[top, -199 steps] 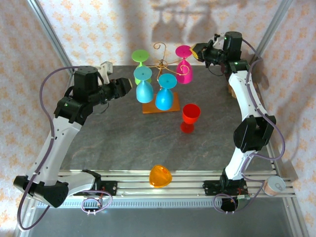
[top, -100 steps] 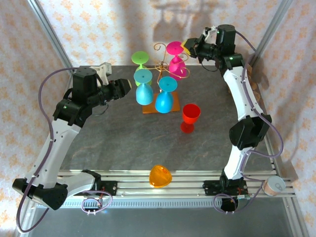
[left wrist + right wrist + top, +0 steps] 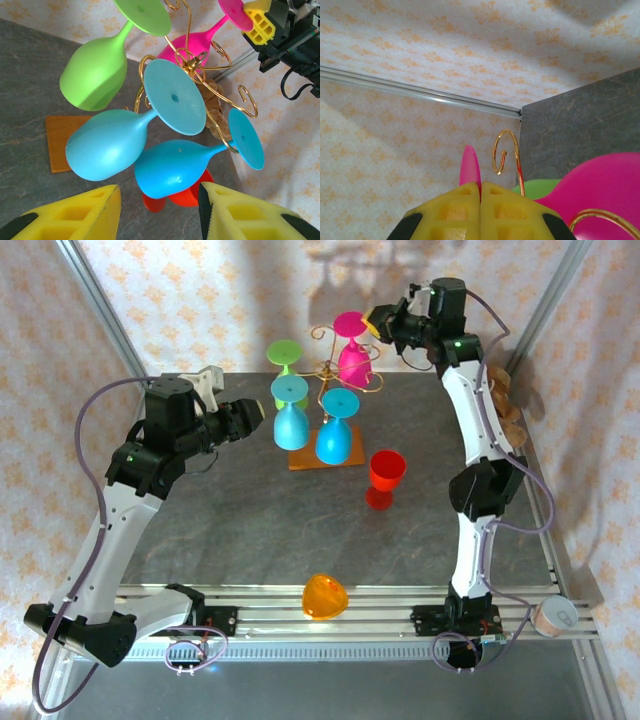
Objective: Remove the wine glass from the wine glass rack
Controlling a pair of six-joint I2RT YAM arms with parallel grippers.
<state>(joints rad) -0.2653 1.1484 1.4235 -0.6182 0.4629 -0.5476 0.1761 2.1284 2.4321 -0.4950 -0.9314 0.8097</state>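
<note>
The wine glass rack (image 3: 300, 462) is crowding the counter's (image 3: 230, 530) back middle. A light blue glass (image 3: 291, 422) and a darker blue glass (image 3: 333, 438) are hanging across its near side. A green glass (image 3: 284, 353) is blocking its left rear, and the pink glass (image 3: 352, 362), pinched by the right tool (image 3: 376, 323), is filling its right rear. A red glass (image 3: 385, 478) is standing by the base's right front corner. Open counter is lying left and in front.

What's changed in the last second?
The right fingers, shut on the pink wine glass by its foot, carried it left and upward in the top view; it is still close against the wine glass rack. The left fingers, open, and the other glasses stayed put.
</note>
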